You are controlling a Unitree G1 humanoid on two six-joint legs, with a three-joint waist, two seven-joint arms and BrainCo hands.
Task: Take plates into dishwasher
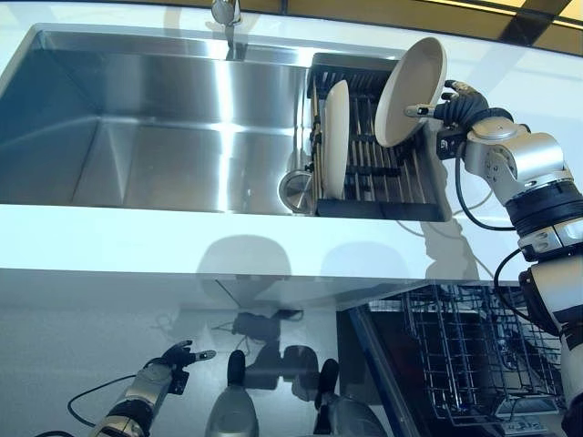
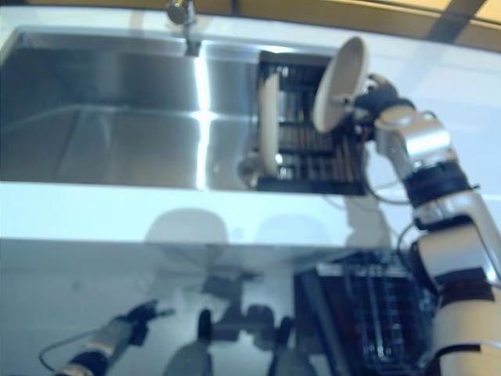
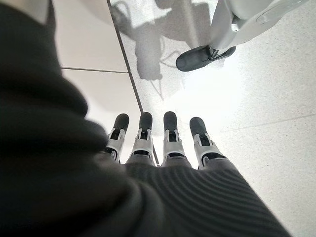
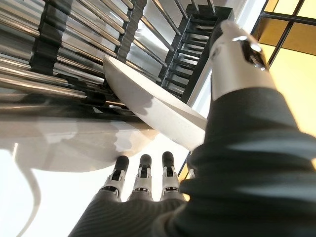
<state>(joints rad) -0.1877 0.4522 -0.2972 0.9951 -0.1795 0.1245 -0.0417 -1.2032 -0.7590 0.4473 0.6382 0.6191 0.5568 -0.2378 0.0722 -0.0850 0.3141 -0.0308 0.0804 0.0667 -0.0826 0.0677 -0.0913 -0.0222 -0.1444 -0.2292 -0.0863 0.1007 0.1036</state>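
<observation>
Nearest, the left hand (image 1: 173, 357) hangs low over the pale floor, fingers straight and holding nothing; its wrist view shows those fingers above the floor tiles. To the right, the dishwasher rack (image 1: 474, 350) of dark wire sits pulled out below the white counter (image 1: 182, 238). Beyond the counter edge lies the stainless sink (image 1: 146, 118), with a faucet (image 1: 226, 16) at its far rim and a black dish rack (image 1: 383, 155) set in its right end. One cream plate (image 1: 335, 137) stands on edge in the rack's left slots. The right hand (image 1: 453, 109) is open around a second plate (image 1: 412, 91) standing in the rack, thumb across its face and fingers behind the rim. It is round, plain off-white, tilted with its face toward the sink. Only the right wrist view shows its shallow underside against the rack bars.
</observation>
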